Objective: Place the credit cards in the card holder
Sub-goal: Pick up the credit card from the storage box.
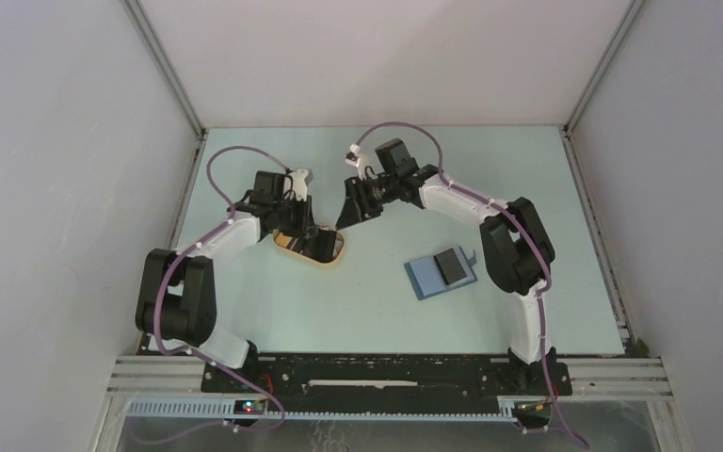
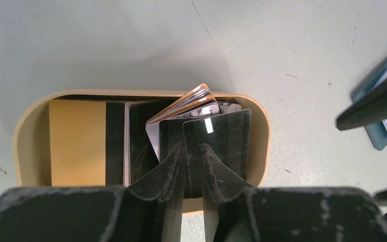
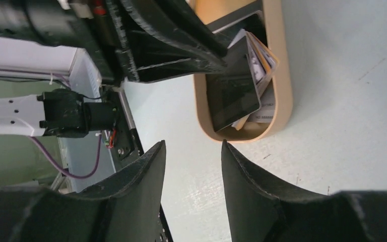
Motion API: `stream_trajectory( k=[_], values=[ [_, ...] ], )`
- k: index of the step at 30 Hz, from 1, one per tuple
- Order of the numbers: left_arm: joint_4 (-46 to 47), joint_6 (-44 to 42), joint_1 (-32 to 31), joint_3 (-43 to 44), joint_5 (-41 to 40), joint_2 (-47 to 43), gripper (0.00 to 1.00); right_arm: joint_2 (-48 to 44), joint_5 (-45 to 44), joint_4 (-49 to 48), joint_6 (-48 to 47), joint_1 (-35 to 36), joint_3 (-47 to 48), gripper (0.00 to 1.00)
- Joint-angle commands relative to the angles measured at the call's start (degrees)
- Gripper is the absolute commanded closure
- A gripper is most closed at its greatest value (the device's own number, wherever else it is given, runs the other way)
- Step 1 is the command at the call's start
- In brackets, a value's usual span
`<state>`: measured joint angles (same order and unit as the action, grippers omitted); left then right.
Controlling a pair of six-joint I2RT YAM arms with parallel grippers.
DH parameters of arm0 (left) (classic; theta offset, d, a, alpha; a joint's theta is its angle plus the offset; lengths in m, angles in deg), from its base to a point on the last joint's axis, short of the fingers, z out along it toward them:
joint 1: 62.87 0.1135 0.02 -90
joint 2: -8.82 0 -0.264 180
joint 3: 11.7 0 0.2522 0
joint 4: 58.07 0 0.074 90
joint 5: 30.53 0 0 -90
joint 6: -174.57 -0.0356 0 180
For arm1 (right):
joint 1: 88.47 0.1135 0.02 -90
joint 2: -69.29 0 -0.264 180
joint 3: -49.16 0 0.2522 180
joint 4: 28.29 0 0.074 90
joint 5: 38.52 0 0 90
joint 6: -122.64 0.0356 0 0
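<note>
The card holder (image 1: pixel 425 279) lies flat on the pale table (image 1: pixel 339 311), lower right of centre in the top view. It is the nearest task item to the arm bases. Its long axis runs left to right, rising slightly toward the right, and a small tab sticks out at its upper right corner. 1 dark card (image 1: pixel 450 266) rests on its right half, long axis roughly up the frame.

Farther back and left of centre sits the tan oval tray (image 1: pixel 285 244), well apart from the holder, with its long axis running left to right. In the left wrist view it holds several cards. A gold card (image 2: pixel 75 141) with a black stripe lies flat in the left half. A fanned stack (image 2: pixel 191 101) with orange edges leans in the right half.

The left gripper (image 2: pixel 194 156) reaches down into the tray, and its 2 fingers are slightly parted over a black card (image 2: pixel 227 136). That card lies on other cards, with its long side up the frame. The right wrist view shows it lying inside the tray's rounded end.

Just beyond the tray, the right gripper (image 3: pixel 191 171) hangs above bare table. Its jaws are parted with nothing between them.

A pale card in the tray carries print too small to read.
</note>
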<state>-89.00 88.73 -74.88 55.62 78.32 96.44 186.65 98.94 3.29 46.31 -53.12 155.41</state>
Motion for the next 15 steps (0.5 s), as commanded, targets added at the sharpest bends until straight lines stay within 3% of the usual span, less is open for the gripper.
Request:
stream_trajectory(
  k=[1, 15],
  values=[
    [1.3, 0.7, 0.7, -0.3, 3.6, 1.2, 0.76, 2.0, -3.5, 0.9, 2.7, 1.0, 3.4, 0.46],
    [-0.9, 1.0, 1.7, 1.9, 4.6, 4.6, 0.74, 8.7, -5.6, 5.1, 2.1, 2.4, 9.6, 0.48]
  ],
)
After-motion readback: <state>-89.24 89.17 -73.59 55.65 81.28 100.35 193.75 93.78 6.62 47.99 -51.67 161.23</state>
